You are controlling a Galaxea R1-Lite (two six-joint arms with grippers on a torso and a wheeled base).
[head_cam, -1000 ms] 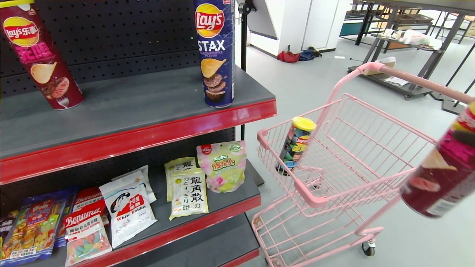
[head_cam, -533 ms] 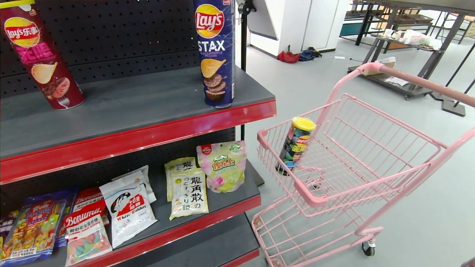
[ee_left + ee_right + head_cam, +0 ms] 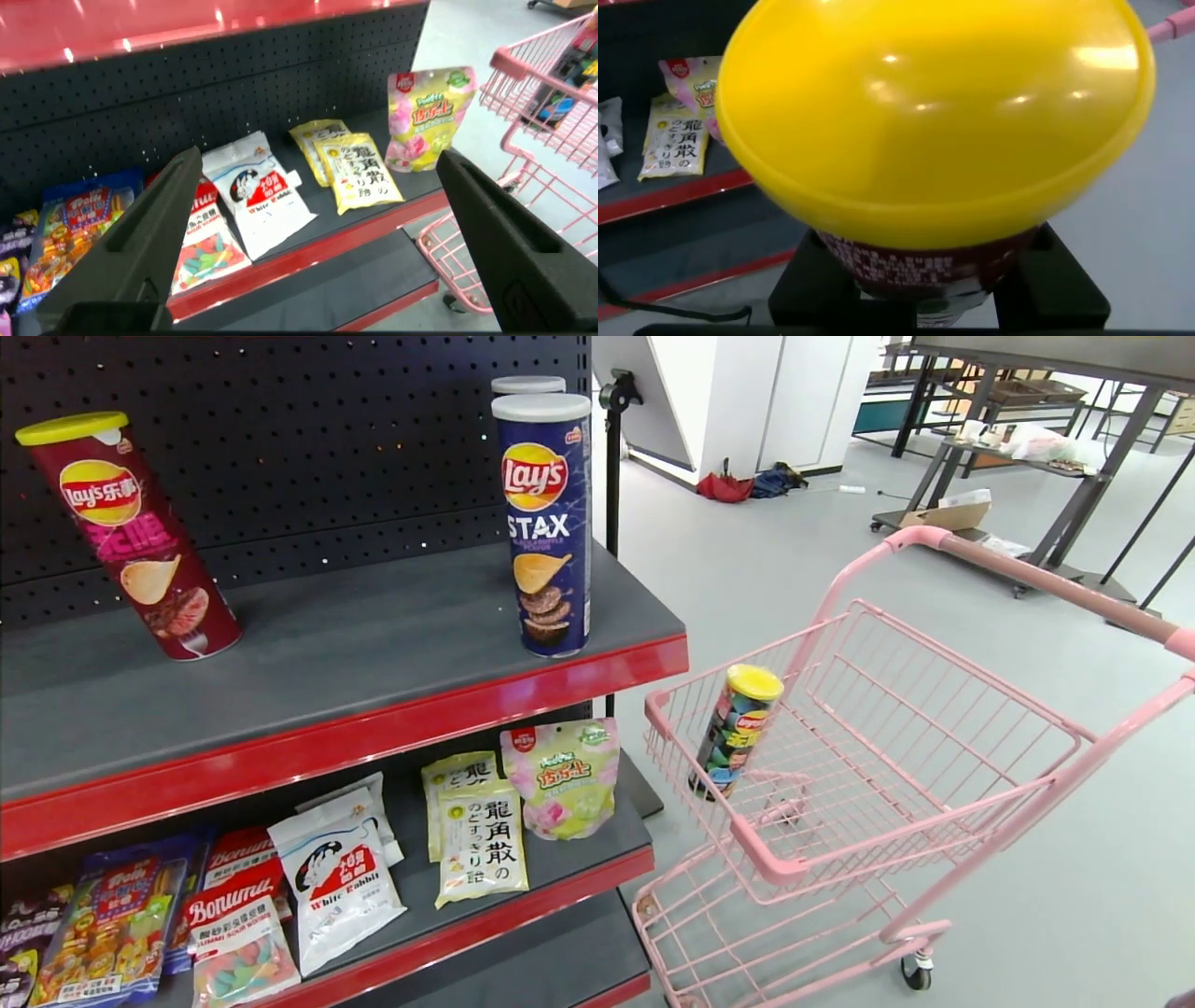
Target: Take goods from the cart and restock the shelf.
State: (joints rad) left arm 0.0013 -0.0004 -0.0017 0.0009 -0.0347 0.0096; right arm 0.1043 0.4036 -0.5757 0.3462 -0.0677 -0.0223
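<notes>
A maroon chip can with a yellow lid (image 3: 934, 112) stands right in front of the right wrist camera, and my right gripper (image 3: 924, 294) is shut on its lower body. In the pink cart (image 3: 775, 868) one small can with a yellow lid (image 3: 736, 733) leans against the front wall. The upper shelf (image 3: 373, 644) carries a maroon can (image 3: 131, 537) tilted at the left and a blue can (image 3: 546, 523) upright near the front edge, with another lid just behind it. My left gripper (image 3: 318, 159) hangs open before the lower shelf, fingers wide apart and nothing between them.
Snack bags (image 3: 481, 826) lie along the lower shelf (image 3: 551, 887), also seen as bags (image 3: 355, 168) in the left wrist view. Bare shelf surface lies between the two cans on the upper shelf. Metal racks (image 3: 1027, 448) stand on the grey floor beyond the cart.
The maroon can in my right gripper dropped out of the head view's right edge. The head camera has since tilted up, so shelf and cart sit lower in the picture.
</notes>
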